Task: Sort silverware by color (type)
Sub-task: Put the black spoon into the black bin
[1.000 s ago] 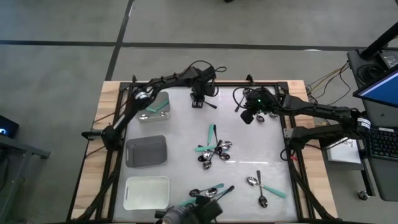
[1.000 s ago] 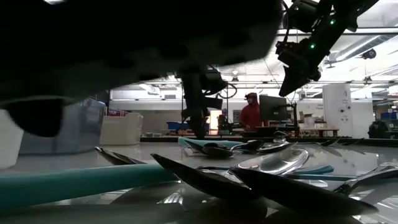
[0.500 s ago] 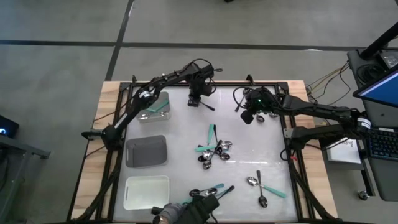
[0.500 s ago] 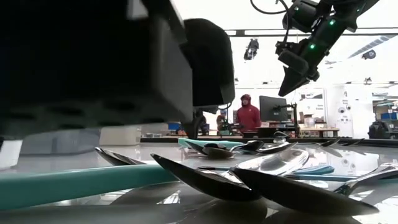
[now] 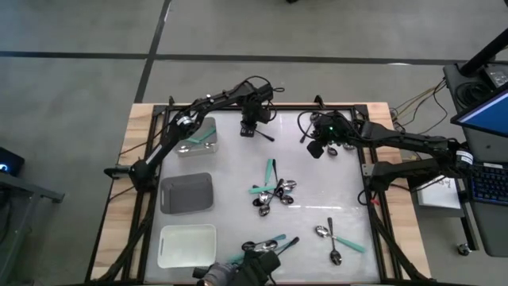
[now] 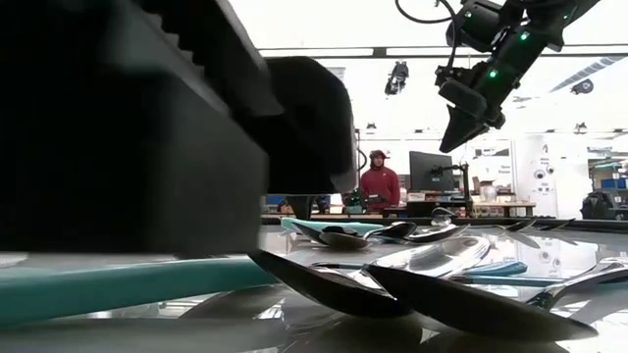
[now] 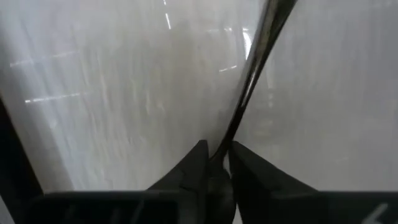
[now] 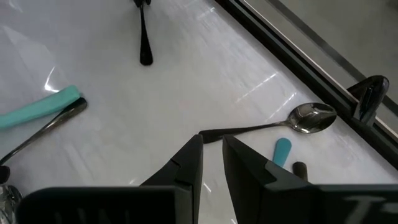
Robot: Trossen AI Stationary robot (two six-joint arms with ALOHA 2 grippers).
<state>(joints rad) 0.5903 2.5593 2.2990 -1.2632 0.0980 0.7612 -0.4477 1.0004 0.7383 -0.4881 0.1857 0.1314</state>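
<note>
A black-handled spoon [image 5: 267, 136] lies on the white table near its far edge. My left gripper [image 5: 249, 129] points down at the spoon's left end and is shut on it [image 7: 217, 163]. My right gripper [image 5: 316, 149] hangs above the table at the far right. Its fingers [image 8: 211, 152] are nearly together with nothing between them. Below it a spoon with a shiny bowl [image 8: 273, 126] lies flat on the table. More silverware lies in a heap at mid-table [image 5: 274, 191] and in two groups near the front [image 5: 333, 237] [image 5: 266, 243]. My left gripper pinches the black-handled spoon between its two fingers at one end [image 7: 219, 155]. The fingers come from above, pointing down, and lie across the spoon. The spoon rests on the table, and its handle [image 7: 256, 62] runs away from the fingers toward the right gripper.
Three trays stand along the left: a grey one holding teal-handled spoons [image 5: 208, 125], a dark grey one [image 5: 186, 193] and a white one [image 5: 186, 245]. A raised dark frame [image 5: 367, 159] borders the table. A dark blurred thing [image 6: 147, 127] blocks the left of the low view. A person [image 6: 378, 186] stands far behind.
My left gripper has tipped more steeply downward and sunk a little over the black-handled spoon, which has stayed where it lay. The dark blurred thing close to the low camera has shifted and now covers more of that view.
</note>
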